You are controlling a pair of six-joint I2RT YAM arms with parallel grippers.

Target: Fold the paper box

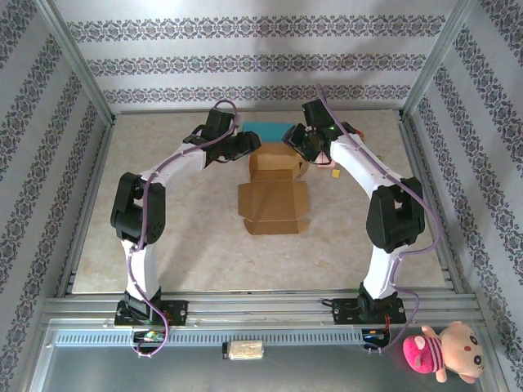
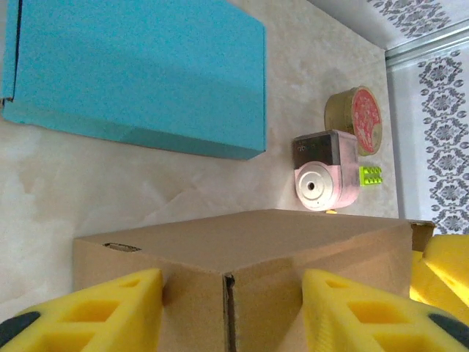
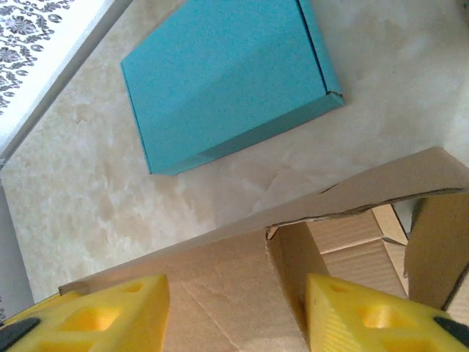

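Straddling paper box (image 1: 274, 204): left gripper (image 2: 231, 286), right gripper (image 3: 236, 287).
Jaws: apart around it; we cannot tell if clamped.
Beyond: teal box (image 2: 139, 73).

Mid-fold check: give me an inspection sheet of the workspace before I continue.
Surface: beige marbled table, no spills seen.
Job's things: brown cardboard box, part-folded, flaps open, mid-table.
Clutter: teal box behind it; pink gadget, round tin, green block to the right.
Grippers: left gripper and right gripper both open at the cardboard box's far end.
Cables: purple cables along both arms.
Surroundings: patterned walls, metal frame, pink plush toy at the near rail.
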